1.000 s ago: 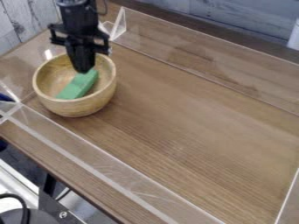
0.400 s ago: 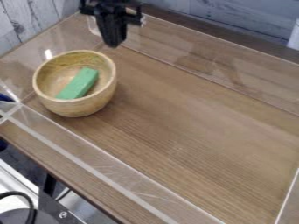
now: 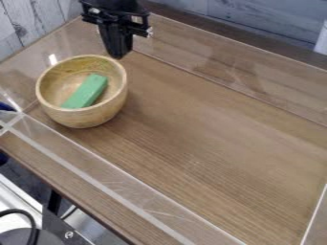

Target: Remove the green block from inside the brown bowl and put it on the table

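My black gripper [image 3: 117, 48] hangs above the far rim of the round light-brown wooden bowl [image 3: 57, 113], pointing straight down, with its tip just past the bowl's back edge as the camera sees it. My jaws are clenched together with nothing between them; the dark fingers read as one narrow tip, empty. The small bright-green rectangular block [image 3: 86, 92] lies inside the bowl, on the paler inner surface, resting aslant with one end toward the bowl's near-left side and the other toward its far-right wall. I am not touching the block; it sits below and in front of my tip, apart from it. The bowl itself stands on the brown wood-grain tabletop [image 3: 217, 134], toward the left end of it, close to the low clear acrylic wall [image 3: 76, 163] that runs along the near edge. To the right of the bowl the tabletop stretches out bare of loose things.
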